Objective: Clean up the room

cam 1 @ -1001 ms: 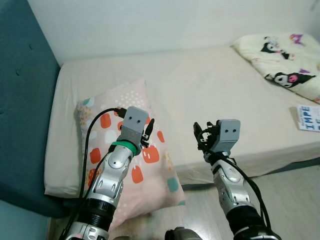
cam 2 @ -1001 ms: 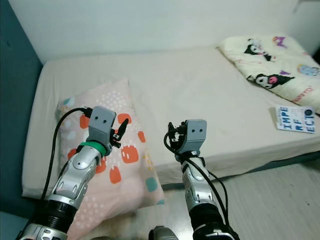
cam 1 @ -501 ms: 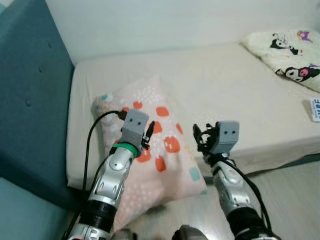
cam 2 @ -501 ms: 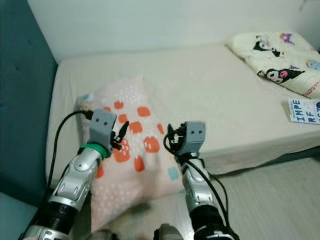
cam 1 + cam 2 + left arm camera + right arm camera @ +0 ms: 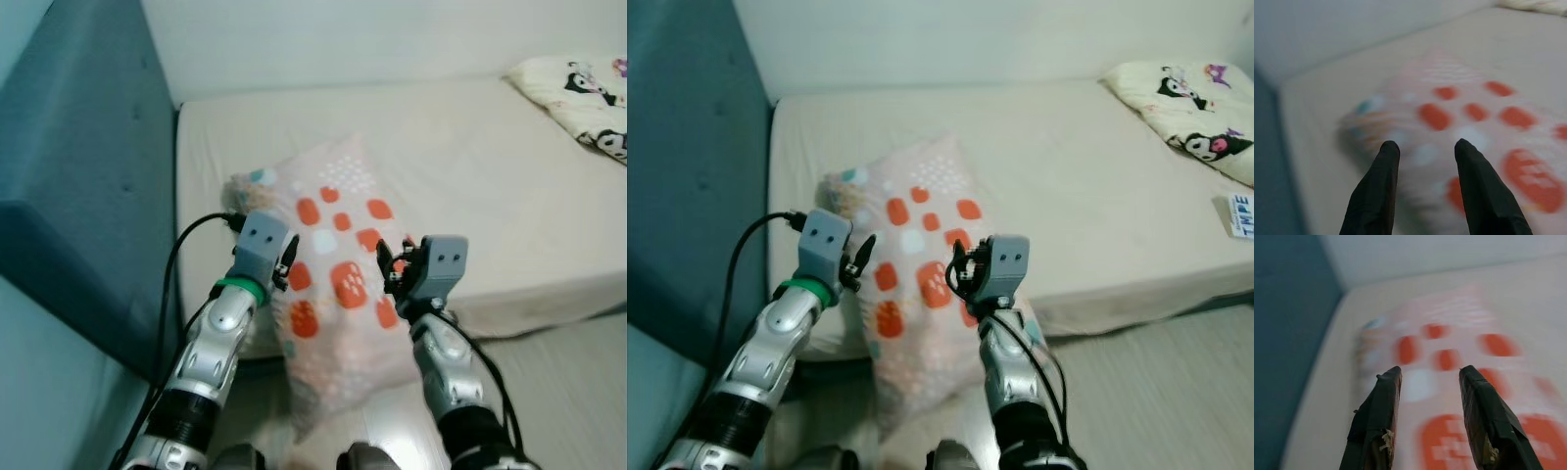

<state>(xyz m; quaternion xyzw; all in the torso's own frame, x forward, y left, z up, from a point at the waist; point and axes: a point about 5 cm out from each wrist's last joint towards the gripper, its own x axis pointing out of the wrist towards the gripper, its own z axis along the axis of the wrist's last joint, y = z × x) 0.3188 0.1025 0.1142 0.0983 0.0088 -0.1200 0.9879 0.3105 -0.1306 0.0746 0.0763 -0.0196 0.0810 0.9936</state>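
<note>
A pink pillow (image 5: 338,255) with orange and teal patches lies on the near left part of the cream bed (image 5: 460,176), its lower end hanging over the bed's front edge toward the floor. My left gripper (image 5: 1422,147) is raised just left of the pillow, open, with nothing between its fingers. My right gripper (image 5: 1430,374) is raised in front of the pillow's lower right part, also open and empty. Both wrist views look along the fingers at the blurred pillow (image 5: 1464,117), still a short way off.
A dark teal headboard (image 5: 78,166) stands along the left side of the bed. A cartoon-print blanket (image 5: 1195,108) lies at the bed's far right, and a printed card (image 5: 1239,215) near the right edge. Light wood floor (image 5: 1156,392) runs before the bed.
The camera has swung left, so the whole scene has shifted right and the headboard fills more of the view. The pillow now sits between both raised grippers.
</note>
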